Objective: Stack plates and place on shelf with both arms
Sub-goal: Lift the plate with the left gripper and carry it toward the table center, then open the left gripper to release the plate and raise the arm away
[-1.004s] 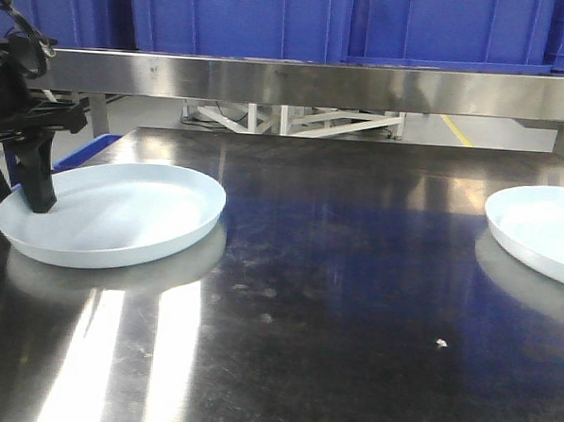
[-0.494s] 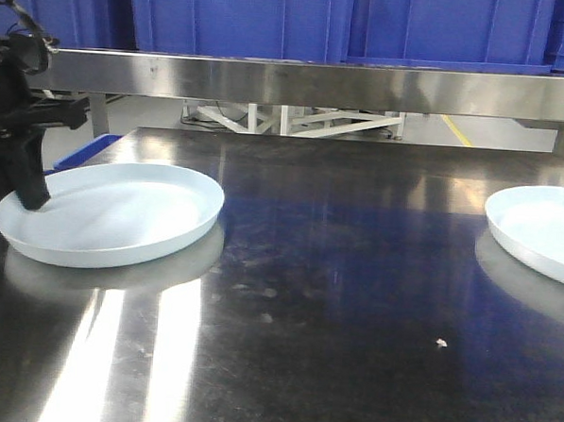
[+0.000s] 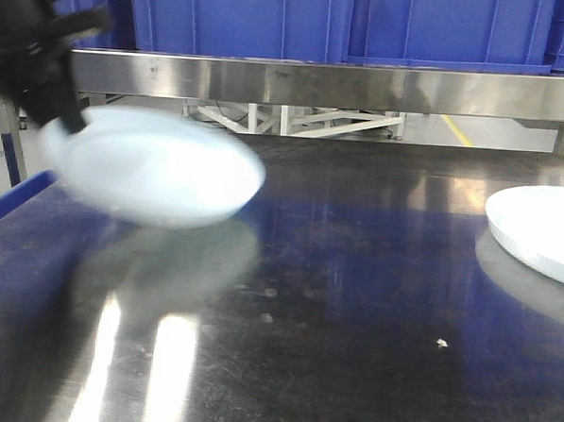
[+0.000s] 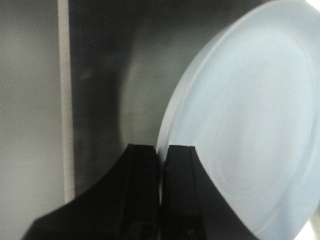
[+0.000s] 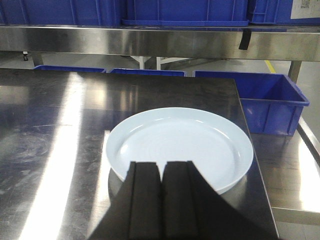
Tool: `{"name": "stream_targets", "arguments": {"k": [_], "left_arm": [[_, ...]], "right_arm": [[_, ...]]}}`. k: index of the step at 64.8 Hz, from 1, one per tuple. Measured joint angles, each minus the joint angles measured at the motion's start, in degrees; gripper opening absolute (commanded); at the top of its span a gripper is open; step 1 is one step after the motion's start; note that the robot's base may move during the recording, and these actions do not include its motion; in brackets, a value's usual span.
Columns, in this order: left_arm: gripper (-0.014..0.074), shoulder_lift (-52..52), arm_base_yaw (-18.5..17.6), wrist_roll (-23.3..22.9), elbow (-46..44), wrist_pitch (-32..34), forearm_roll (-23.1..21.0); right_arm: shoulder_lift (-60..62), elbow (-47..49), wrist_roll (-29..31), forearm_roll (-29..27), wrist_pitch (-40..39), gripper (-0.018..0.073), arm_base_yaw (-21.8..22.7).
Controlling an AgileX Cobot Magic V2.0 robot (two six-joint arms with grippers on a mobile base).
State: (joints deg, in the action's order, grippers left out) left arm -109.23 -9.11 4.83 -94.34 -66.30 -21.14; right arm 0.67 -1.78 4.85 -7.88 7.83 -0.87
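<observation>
Claw [image 4: 161, 150] tight on plate [image 4: 250, 130] rim

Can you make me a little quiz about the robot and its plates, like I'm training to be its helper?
1. True or false: the left plate and the right plate both lie flat on the tabletop.
2. What colour are the crates above the shelf rail? A red, B blue, C green.
3. Fill in: the left gripper pinches its plate by the ____.

Key: 1 false, the left plate is held up off the tabletop. 2 B. 3 rim.
</observation>
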Motion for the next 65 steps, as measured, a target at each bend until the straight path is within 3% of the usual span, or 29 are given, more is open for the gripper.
{"name": "stream_targets", "arguments": {"k": [8,31,40,53,65], "left_arm": [[0.0083,0.00,-3.15,0.00,-0.76,1.58,-3.99],[0.0085,-4.61,-13.17,0.11,-0.87,6.80,-5.04],[0.0148,-6.24,-14.02,0.11,-0.87,7.98,-3.98],[0.0381,-6.25,-14.54,0.11,-0.87,8.35,-2.43],[0.0361,-4.86,-15.93,0.11,-0.87,9.15,0.14]], "right_arm": [[0.00,0.00,0.00,0.00,0.00,0.0049,0.00],[0.00,0.00,0.00,0.00,0.00,0.0049,0.00],[0.00,0.00,0.00,0.00,0.00,0.0049,0.00],[0.00,0.00,0.00,0.00,0.00,0.0049,0.00],[0.00,0.00,0.00,0.00,0.00,0.0049,0.00]]}}
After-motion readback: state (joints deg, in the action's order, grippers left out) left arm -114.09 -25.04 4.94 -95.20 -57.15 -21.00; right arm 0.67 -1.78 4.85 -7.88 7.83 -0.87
